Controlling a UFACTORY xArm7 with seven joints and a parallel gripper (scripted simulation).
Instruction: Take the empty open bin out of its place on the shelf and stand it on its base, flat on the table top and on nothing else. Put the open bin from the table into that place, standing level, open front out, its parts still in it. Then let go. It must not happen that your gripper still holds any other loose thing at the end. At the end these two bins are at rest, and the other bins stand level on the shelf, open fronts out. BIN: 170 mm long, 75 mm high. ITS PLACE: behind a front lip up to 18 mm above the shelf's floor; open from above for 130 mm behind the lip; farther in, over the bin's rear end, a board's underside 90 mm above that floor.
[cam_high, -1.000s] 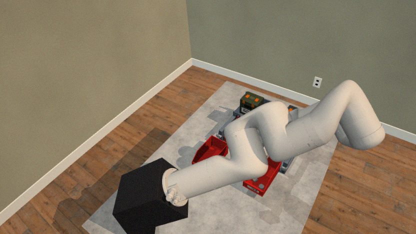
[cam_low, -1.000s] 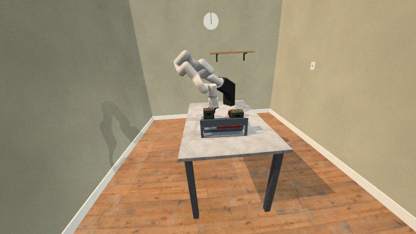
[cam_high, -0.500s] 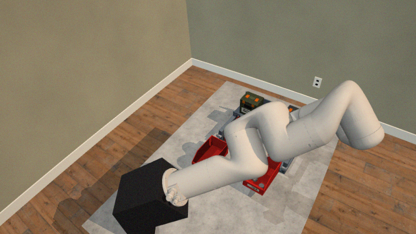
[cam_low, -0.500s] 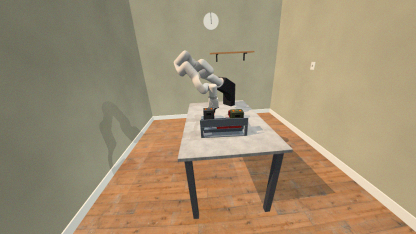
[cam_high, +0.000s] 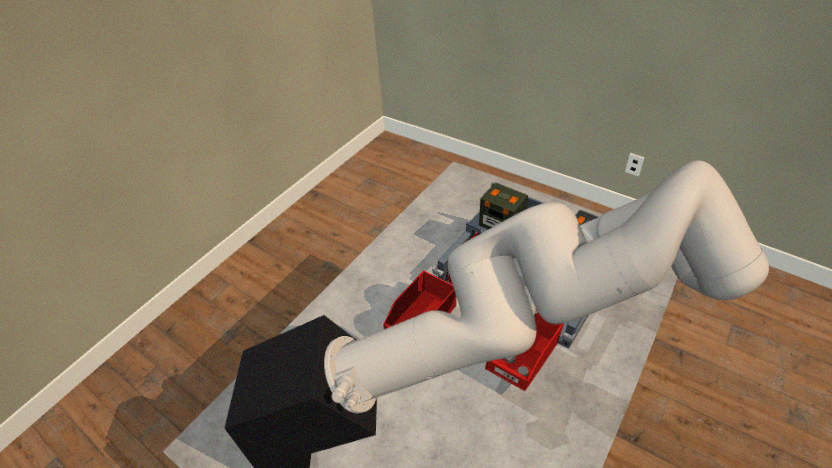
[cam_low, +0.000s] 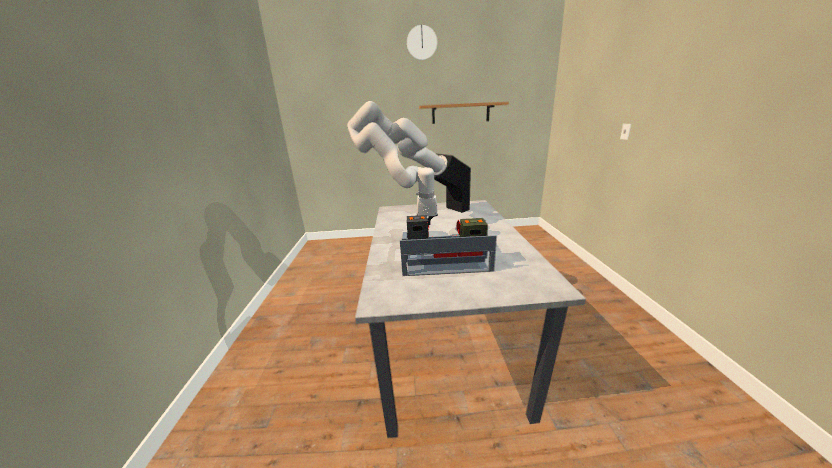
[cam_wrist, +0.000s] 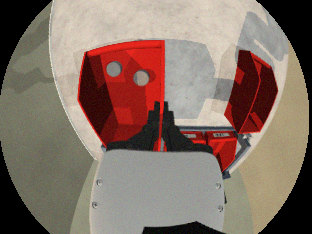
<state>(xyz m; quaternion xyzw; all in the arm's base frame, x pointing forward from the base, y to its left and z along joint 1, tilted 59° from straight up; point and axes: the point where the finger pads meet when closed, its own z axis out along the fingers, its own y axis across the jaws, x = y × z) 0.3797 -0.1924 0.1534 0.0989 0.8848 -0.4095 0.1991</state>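
Your gripper (cam_low: 431, 220) (cam_wrist: 160, 109): closed on the side wall of one red parts bin (cam_high: 545, 347) (cam_low: 429, 229) (cam_wrist: 122, 100), ten o'clock in wrist view. Second red bin (cam_high: 423, 299) (cam_low: 458, 227) (cam_wrist: 249, 90): two o'clock. Top view only: parts bin's front label (cam_high: 505, 373), illegible.

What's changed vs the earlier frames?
The parts bin has shifted slightly up the top view, toward the shelf rack. The end effector, closed on the bin's side wall, has risen a touch in the exterior view. No visible new grasp or release. The empty bin and green toolbox stayed put.
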